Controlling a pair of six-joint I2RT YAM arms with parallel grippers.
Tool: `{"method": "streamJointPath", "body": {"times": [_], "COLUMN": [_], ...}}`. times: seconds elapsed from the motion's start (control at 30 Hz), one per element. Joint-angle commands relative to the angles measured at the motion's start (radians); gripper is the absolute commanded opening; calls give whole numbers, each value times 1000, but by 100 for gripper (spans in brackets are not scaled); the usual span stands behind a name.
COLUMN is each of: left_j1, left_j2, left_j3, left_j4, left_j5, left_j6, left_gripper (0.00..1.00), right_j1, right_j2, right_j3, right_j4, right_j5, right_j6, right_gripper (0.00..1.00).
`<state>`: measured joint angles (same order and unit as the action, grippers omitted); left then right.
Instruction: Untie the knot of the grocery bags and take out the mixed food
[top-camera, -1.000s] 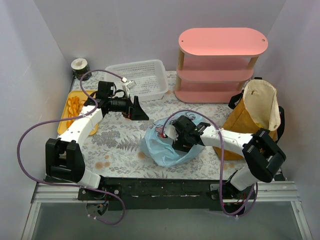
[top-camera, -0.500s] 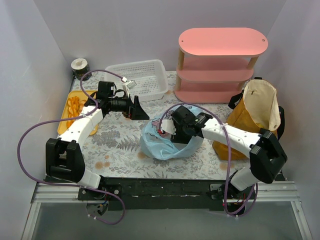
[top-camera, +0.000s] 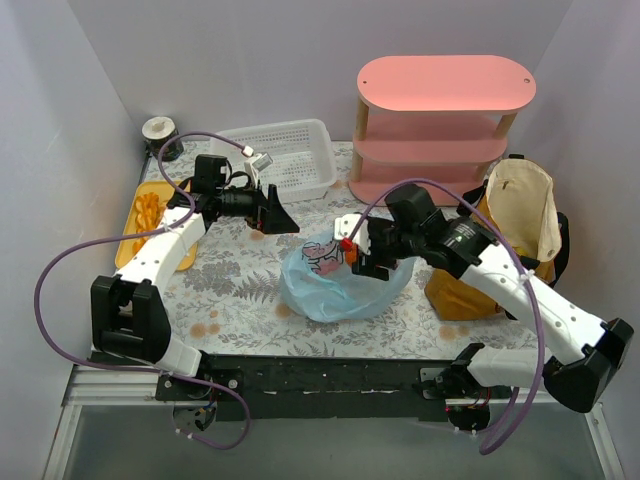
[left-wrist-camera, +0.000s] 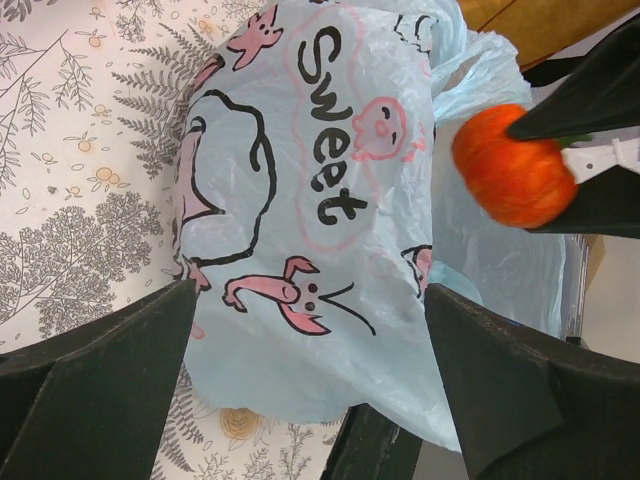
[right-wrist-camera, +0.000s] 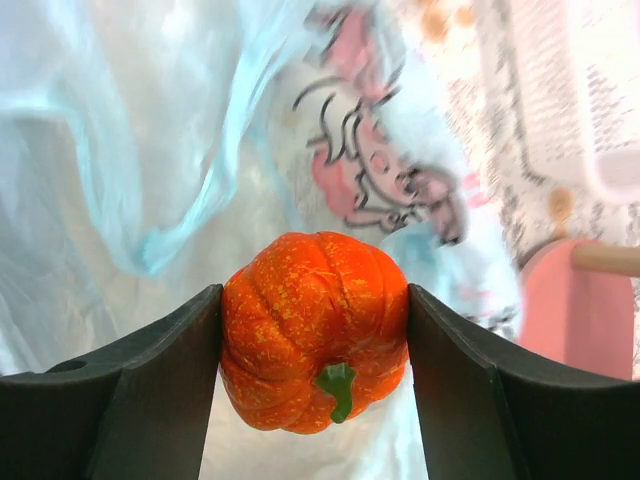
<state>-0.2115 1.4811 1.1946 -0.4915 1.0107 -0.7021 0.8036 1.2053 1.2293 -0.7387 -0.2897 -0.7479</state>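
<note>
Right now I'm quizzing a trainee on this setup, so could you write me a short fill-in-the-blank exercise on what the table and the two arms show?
1. The right gripper is shut on a small ____ fruit.
2. That fruit is held over the pale ____ bag.
3. The left gripper is ____ and holds nothing.
4. The tote stands beside the ____ shelf.

Missing words: orange; blue; open; pink.
</note>
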Motion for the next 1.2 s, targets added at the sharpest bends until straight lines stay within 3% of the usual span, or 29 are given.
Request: {"method": "streamJointPath", "body": {"times": [0.0,0.13,0.27,0.37,0.67,1.17], "left_j1": [0,9,8,8,1,-5], "left_j2": [-68,-111,-101,-82,2,136], "left_j3": [57,95,160,163,209,284], "left_j4": [24,80,128,250,323,390], "left_j5": [22,-4,101,164,152,103], "left_j6": [-2,-106,-235,-390,-434,-482], "left_gripper": [98,98,98,98,98,98], "right_j1": [-40,-69,-69,-67,-61,8], "right_j2": [-30,-10,-90,-86,112,272], "right_j3": [117,197,31,-51,93,223], "right_j4": [154,239,523,622,631,651], "right_j5": [-152,-167,-74,-2,47,115], "right_j6": [151,184,36,-111,-208,-223], "right_gripper": [1,1,1,1,1,1]}}
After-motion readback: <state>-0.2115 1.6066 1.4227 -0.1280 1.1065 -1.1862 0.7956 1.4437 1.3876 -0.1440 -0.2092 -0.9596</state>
